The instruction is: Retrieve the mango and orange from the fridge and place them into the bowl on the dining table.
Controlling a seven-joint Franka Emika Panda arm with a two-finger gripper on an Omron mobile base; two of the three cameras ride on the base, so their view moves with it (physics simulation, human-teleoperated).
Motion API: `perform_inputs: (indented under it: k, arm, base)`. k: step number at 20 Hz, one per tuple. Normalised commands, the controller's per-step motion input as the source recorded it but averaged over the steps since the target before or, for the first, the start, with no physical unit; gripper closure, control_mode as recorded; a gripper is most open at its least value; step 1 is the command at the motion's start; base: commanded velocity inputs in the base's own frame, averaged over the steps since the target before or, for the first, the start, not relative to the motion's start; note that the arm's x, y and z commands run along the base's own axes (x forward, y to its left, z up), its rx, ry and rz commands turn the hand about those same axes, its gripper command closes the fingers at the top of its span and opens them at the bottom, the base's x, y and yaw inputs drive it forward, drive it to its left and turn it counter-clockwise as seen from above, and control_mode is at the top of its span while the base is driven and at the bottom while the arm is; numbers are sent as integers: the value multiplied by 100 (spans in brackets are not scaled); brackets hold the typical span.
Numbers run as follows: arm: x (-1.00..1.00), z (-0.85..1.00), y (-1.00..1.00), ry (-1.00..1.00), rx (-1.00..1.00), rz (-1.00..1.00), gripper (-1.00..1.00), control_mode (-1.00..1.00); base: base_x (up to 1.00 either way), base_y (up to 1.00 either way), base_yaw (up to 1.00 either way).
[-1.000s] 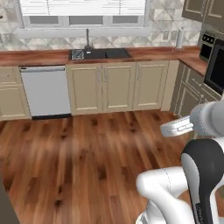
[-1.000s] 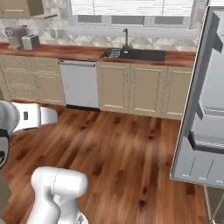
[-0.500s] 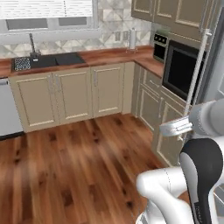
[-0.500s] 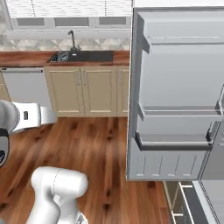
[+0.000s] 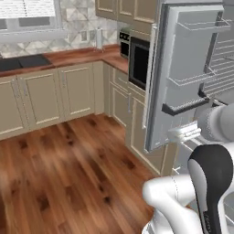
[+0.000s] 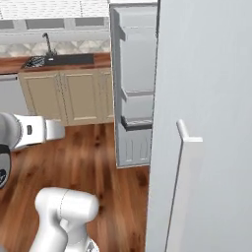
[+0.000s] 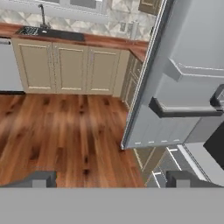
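The fridge (image 5: pixel 192 73) stands with its doors swung open: the left base view shows the inner face of one door with its rails, the right base view looks past the outer face and bar handle of the other door (image 6: pixel 197 147) to the same inner door face beyond. The gripper (image 7: pixel 111 179) hangs over the wood floor (image 7: pixel 57 131) just short of the open door, its two dark fingertips (image 7: pixel 41 178) set wide apart with nothing between them. Neither the mango nor the orange can be made out from here, and the bowl and dining table lie outside what these views take in. The task looks to be at its beginning: the fridge is open, but both fruits remain to be found, lifted out and carried to the bowl.
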Motion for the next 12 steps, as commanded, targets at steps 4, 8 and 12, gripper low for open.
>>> perform_inputs:
  k: [4, 8, 12]
  arm:
    - [0, 0, 0, 0, 0, 0, -100, 100]
    - [0, 0, 0, 0, 0, 0, -100, 100]
    - [0, 0, 0, 0, 0, 0, -100, 100]
  base:
    - [-89, 0, -31]
    - [-20, 0, -39]
    - [35, 40, -48]
